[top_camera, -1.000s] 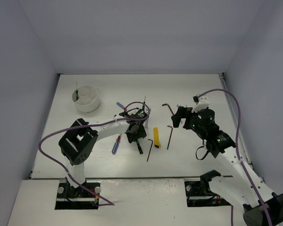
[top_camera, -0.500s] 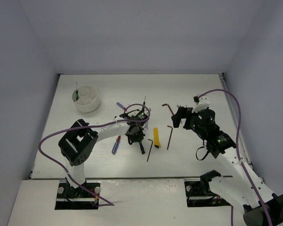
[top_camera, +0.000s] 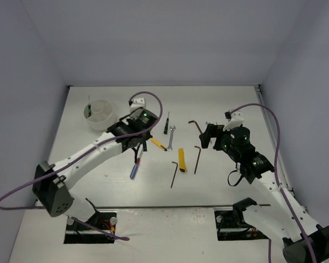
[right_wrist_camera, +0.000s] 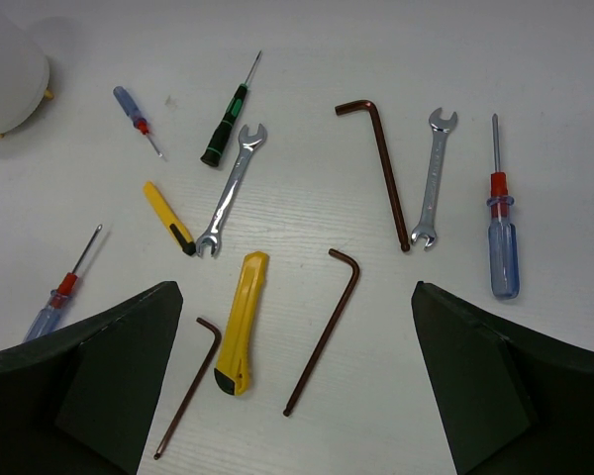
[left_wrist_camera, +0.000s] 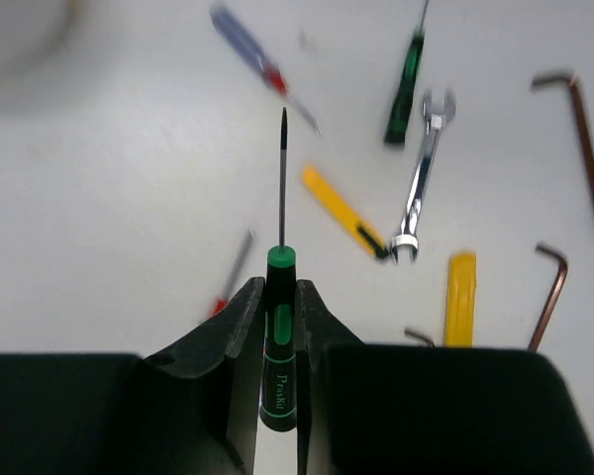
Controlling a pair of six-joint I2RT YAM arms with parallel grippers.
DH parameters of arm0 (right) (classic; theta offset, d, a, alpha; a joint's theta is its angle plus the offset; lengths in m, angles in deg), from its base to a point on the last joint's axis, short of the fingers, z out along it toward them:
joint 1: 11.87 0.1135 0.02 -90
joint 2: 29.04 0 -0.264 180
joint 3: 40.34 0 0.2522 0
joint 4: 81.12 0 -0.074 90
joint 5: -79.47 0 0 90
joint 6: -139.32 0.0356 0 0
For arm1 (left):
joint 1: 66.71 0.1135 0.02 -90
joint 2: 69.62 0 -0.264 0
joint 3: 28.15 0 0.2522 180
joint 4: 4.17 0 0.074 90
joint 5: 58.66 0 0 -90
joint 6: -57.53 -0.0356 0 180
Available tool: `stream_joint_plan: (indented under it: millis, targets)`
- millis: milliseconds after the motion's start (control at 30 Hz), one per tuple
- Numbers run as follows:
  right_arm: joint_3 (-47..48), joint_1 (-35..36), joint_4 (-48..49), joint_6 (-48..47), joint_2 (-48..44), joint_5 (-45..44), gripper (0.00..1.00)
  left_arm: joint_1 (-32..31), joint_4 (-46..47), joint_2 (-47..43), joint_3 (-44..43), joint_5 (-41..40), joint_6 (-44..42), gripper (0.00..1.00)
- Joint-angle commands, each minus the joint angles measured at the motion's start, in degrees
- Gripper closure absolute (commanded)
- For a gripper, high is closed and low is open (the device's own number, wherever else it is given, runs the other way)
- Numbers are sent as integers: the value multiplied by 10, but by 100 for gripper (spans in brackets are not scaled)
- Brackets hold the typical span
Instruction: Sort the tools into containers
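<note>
status: white cup contents and held tool

container: one round white cup stands at 10 o'clock on the tabletop. inner walls divide it into compartments. a standing screwdriver, green and black, leans upright at the cup's 9 o'clock rim. the rest of its contents cannot be told.

left claw: closed on the held screwdriver and raised off the tabletop. the tool has a black handle with green bands, a green cap and white lettering. its thin dark shaft points to 12 o'clock in the wrist view. seen from above, this claw sits at 4 o'clock of the cup, near but apart.

right claw: spread wide, holding nothing, at 3 o'clock on the tabletop.

loose on the tabletop, apart from the cup:
- loose green-black screwdriver
- silver wrench
- second silver wrench
- yellow knife
- long hex key
- second yellow knife
- blue screwdriver
</note>
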Motion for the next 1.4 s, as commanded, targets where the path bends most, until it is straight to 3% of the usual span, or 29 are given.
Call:
stream_joint_plan:
  millis: [0,100,267,367,600,967,1367]
  targets:
    - [9,4,29,4,10,9,0,119,101,-83,-14,-94,-241,100]
    - [11,4,29,3,14,11,0,216,252,-128,35,-18,-357,100]
    - [10,4,28,5,11,13,0,371,388,-116,40,90,-442,100]
    - [11,4,28,6,13,25,0,429,440,-71,18,173,-461,100]
    - [12,4,27,5,20,38,0,506,496,56,-30,264,-484,100]
    - [6,4,26,6,30,26,0,543,522,185,-84,349,-483,100]
    - [14,4,27,0,55,21,0,542,560,165,-41,373,-459,100]
